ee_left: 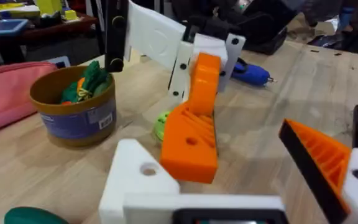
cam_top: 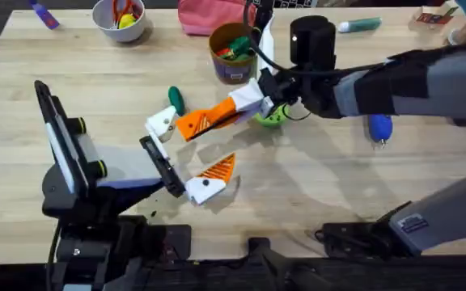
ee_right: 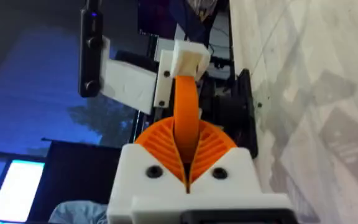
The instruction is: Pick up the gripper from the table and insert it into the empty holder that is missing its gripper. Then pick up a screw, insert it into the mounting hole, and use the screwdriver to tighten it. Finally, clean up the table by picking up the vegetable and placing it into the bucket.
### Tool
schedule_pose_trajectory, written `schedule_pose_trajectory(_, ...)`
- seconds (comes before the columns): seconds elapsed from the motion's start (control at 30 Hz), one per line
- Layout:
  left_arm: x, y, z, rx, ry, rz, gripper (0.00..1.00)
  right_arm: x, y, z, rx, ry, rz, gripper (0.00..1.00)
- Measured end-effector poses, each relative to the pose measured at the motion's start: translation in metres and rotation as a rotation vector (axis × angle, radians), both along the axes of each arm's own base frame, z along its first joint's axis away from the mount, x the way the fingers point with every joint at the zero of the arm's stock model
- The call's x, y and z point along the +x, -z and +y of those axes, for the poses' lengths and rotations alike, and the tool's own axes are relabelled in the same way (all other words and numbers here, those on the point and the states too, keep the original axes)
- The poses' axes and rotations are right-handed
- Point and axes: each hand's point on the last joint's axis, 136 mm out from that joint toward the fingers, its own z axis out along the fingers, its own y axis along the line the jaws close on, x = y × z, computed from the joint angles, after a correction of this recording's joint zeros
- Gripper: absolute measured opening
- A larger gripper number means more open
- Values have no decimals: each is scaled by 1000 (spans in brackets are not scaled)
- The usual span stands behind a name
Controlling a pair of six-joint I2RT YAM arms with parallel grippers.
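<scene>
**Orange finger clamped in the right gripper, at the empty mount below the bucket**

Take the bucket (cam_top: 231, 74) as your landmark. It stands near the far edge of the table with green and orange items inside.

Your right gripper (cam_top: 245, 103) sits just in front of the bucket, on the side towards the arm bases. Its jaws are clamped on the narrow end of the orange finger (cam_top: 205, 121). In the right wrist view you can see both ribbed pads (ee_right: 213, 146) pressed against the orange strip between them.

The orange finger runs from that grip away from the bucket, forward and left. Its thick ribbed end is right against the white mount (cam_top: 162, 123) of your left gripper (cam_top: 191, 149). You cannot tell whether it touches the mount or is seated in it. In the left wrist view, the mounting hole (ee_left: 148, 168) in the mount's face is open and uncovered, just beside the orange wedge.

The left gripper's jaws are wide apart, holding nothing. The bare mount is the side nearer the bucket, and the fitted orange pad (cam_top: 217, 170) is the side farther from it.

The cucumber (cam_top: 175, 99) lies on the table left of the bucket, just beyond the white mount. The blue screwdriver (cam_top: 379, 128) lies well to the bucket's right, past the right arm. A green disc (cam_top: 269, 117) sits under the right gripper, near the bucket's front.
</scene>
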Motion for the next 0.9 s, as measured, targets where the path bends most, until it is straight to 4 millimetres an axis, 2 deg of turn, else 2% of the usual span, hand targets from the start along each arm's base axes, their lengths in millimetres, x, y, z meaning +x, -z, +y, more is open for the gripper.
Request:
schedule_pose_trajectory(0.53, 1, 0, 1, 0, -9, 0, 985, 10, 3, 11, -4, 2, -7, 8)
schedule_pose_trajectory(0.9, 2, 0, 2, 0, -12, 0, 985, 5, 4, 19, -10, -17, 0, 8)
